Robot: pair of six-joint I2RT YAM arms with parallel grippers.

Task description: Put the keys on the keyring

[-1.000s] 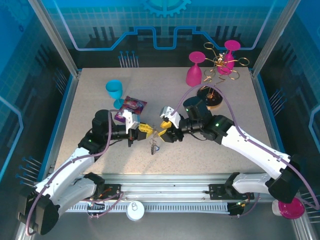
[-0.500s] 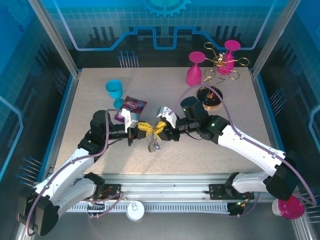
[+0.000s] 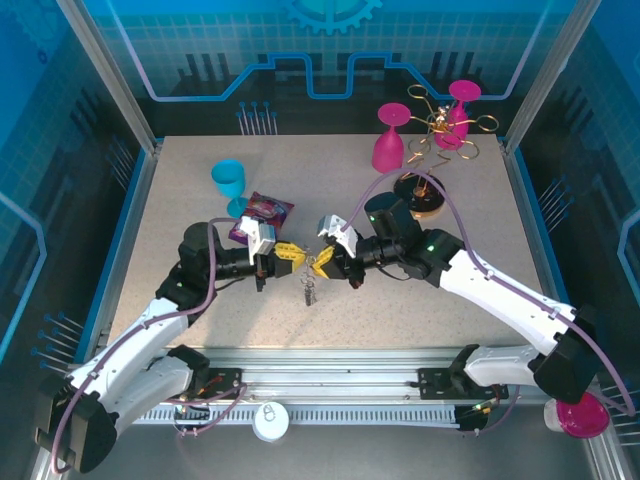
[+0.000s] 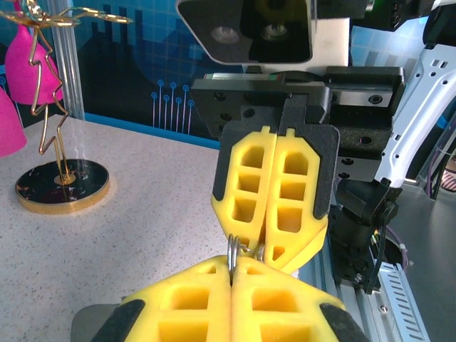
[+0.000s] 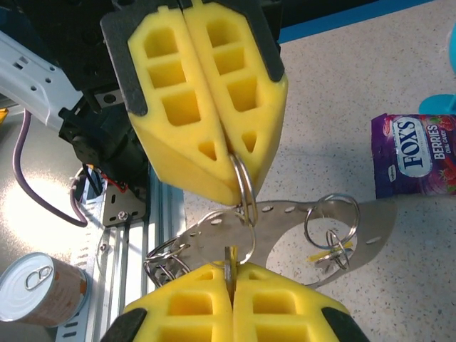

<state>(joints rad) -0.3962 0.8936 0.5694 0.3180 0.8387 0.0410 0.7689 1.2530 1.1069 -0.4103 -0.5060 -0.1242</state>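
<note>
Both arms reach in high over the table from their bases, elbows bent outward, forearms angled toward each other, wrists roughly level; left gripper (image 3: 291,256) and right gripper (image 3: 322,264) meet tip to tip near mid-table, close against each other; left fingers (image 5: 178,107) pressed flat together, a ring of the keyring (image 5: 285,221) nipped at their tips; right fingers (image 4: 246,185) likewise closed, no gap along the seam, a thin brass key (image 5: 228,258) caught between them.
</note>
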